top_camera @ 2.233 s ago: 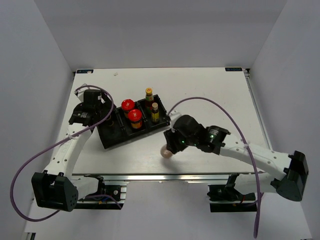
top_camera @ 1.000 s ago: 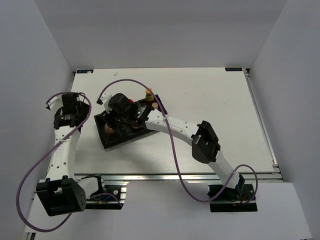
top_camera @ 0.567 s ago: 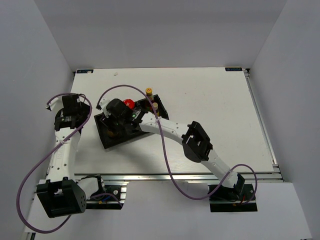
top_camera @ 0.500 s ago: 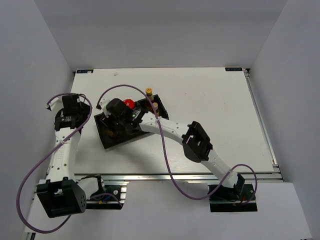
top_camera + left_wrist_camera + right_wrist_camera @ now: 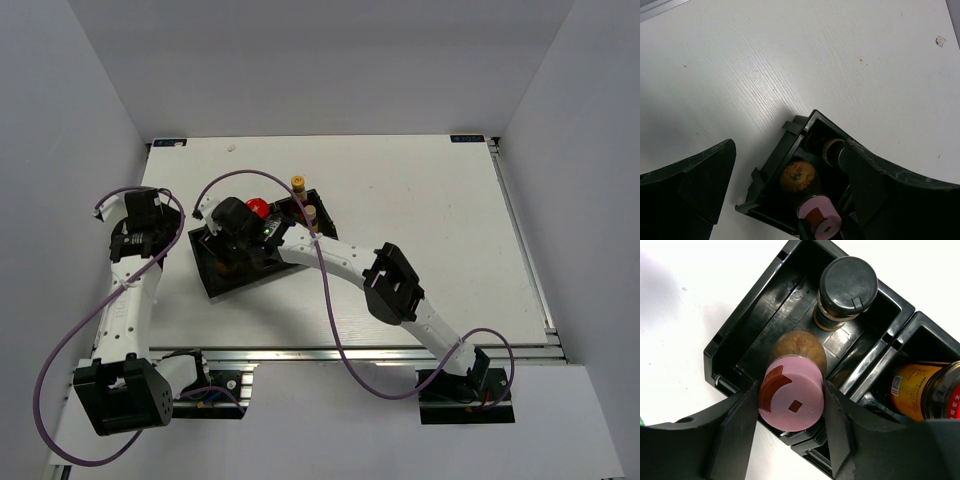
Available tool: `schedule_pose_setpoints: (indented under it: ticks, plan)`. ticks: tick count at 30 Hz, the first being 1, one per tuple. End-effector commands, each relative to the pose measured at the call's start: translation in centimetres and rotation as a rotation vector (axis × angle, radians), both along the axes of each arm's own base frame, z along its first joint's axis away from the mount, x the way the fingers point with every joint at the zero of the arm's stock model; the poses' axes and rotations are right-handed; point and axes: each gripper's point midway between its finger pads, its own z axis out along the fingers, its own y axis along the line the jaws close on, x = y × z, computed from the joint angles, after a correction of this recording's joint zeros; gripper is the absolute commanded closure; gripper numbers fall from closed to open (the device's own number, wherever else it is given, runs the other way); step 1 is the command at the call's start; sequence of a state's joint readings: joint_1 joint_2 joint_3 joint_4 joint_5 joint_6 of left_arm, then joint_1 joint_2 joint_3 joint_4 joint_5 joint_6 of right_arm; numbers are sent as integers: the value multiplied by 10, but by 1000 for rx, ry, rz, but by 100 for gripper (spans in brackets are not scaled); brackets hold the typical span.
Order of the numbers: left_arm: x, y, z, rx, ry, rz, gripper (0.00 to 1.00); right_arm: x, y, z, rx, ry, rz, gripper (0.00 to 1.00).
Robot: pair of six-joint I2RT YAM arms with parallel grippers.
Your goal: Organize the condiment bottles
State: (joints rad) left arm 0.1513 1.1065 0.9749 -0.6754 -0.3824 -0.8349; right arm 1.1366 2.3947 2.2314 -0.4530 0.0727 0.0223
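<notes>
The right gripper (image 5: 790, 407) is clamped on the pink-capped jar (image 5: 792, 387), its broad matte black fingers (image 5: 737, 425) pressing either side of the round, smooth pink lid. The jar's brown body reaches down into the end compartment of the tray (image 5: 742, 310), a black moulded-plastic box with ribbed walls and thin dividers. In that same compartment, just beside the pink-capped jar, stands the dark-capped jar (image 5: 847, 287), upright, with a glossy flip-top lid. Past the divider, the next compartment holds a red-lidded jar (image 5: 920, 390) of glass with an orange label.

The tray lies askew on the white wood-grain table (image 5: 420, 190), in its left half, nearer the left edge than the right. The right arm stretches across it and hides much of its middle from above. The slim yellow-capped sauce bottles (image 5: 298, 183) stand in the compartment nearest the table's far edge.

The left gripper (image 5: 790, 147) hangs spread wide with nothing in it, over the bare table to the left of the tray.
</notes>
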Motion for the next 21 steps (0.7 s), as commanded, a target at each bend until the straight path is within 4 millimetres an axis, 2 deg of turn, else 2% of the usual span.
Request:
schedule_pose_setpoints:
  ticks: [1,3,4,6,7,13,14,17,21]
  plan:
    - [0,2,4,7,-17,-4,2,3,13,21,67,-27,1,40]
    - [2,1,4,4,-21,-9,2,4,14,22,71,-28,-2,27]
    - [2,0,4,3,-22,-13,2,5,15,25,81,-32,-2,24]
    - [3,0,4,3,-22,-15,2,4,17,27,90,-35,-1,24]
    - [3,0,3,4,-19,-19,2,5,18,30,99,-41,-3,19]
    - [3,-1,4,4,-22,-26,2,4,20,39,123,-40,5,17]
    - [3,-1,5,4,-24,-25,2,3,19,39,123,-39,9,14]
    - [3,0,8,5,-35,-23,2,-3,20,53,155,-37,38,11]
    - [3,-1,9,6,-32,-24,2,-12,10,86,205,-56,59,11]
